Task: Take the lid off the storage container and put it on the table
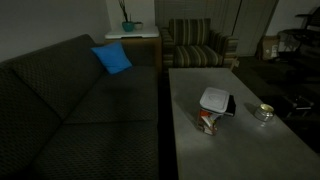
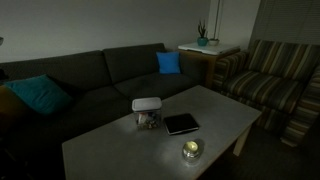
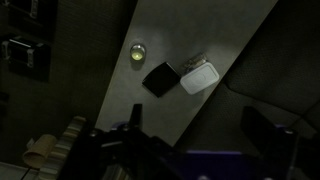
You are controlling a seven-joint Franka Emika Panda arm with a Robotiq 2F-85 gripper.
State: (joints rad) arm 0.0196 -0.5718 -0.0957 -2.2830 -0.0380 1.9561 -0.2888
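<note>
- The lid point(image 1: 214, 98) sits on top of the storage container point(image 1: 207, 121), near the middle of the coffee table point(image 1: 200, 160). A dark flat square point(image 1: 229, 106) lies just beside it, and a small shiny dish point(image 1: 264, 112) sits a little further along.
- Your hand point(image 3: 138, 150) hangs well above all this, a dark shape at the bottom of the wrist view. It is murky there, but the fingers are spread wide open.
- Expect the lid to be light, thin and a bit flexible, probably smooth plastic — it could slip or bow under a hard pinch.
- Its rim looks slightly wider than the container, so take it by an overhanging edge or corner, on the side away from the dark square.
- The container looks small and light too — if the lid is snapped on, it may lift with it.
</note>
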